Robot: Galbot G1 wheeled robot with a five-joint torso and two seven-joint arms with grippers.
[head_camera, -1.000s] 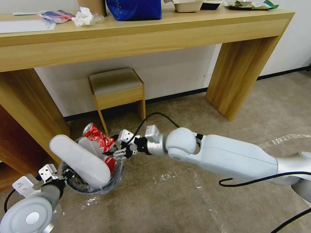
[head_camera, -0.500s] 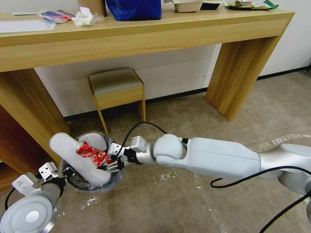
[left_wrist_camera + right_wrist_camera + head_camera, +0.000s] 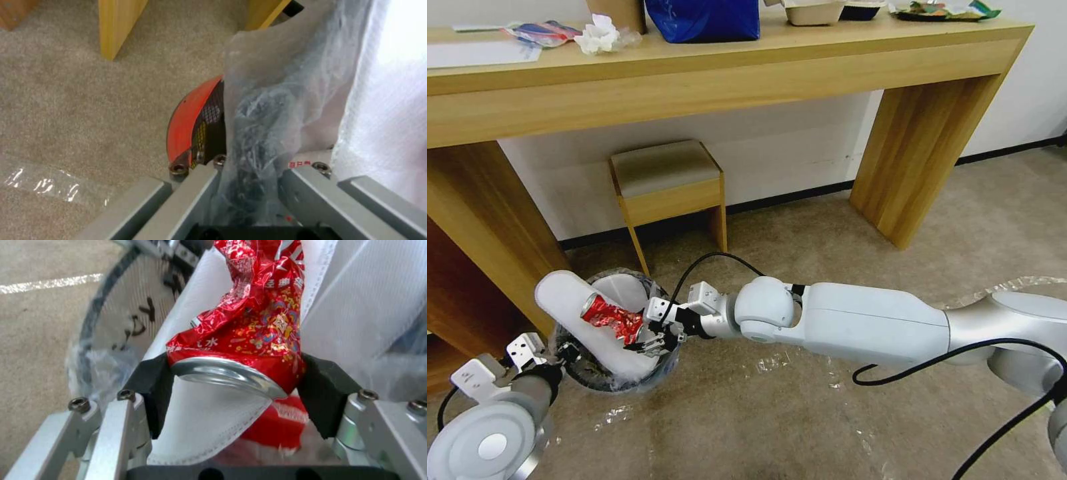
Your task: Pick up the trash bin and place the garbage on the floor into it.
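2 grippers: right gripper [image 3: 231, 386] clamps crushed can [image 3: 249, 330] over bin [image 3: 577, 373].

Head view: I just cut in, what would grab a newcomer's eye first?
The crushed red can, pinched in the right claw over the trash bin by the wooden desk leg. Under it a long white insole sticks up out of the bin at a slant. At the bin's near left rim, the left claw grips the rim and its crinkled clear liner.

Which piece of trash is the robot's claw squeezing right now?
The crushed red can. The right gripper pinches it over the bin; the white insole just leans inside.
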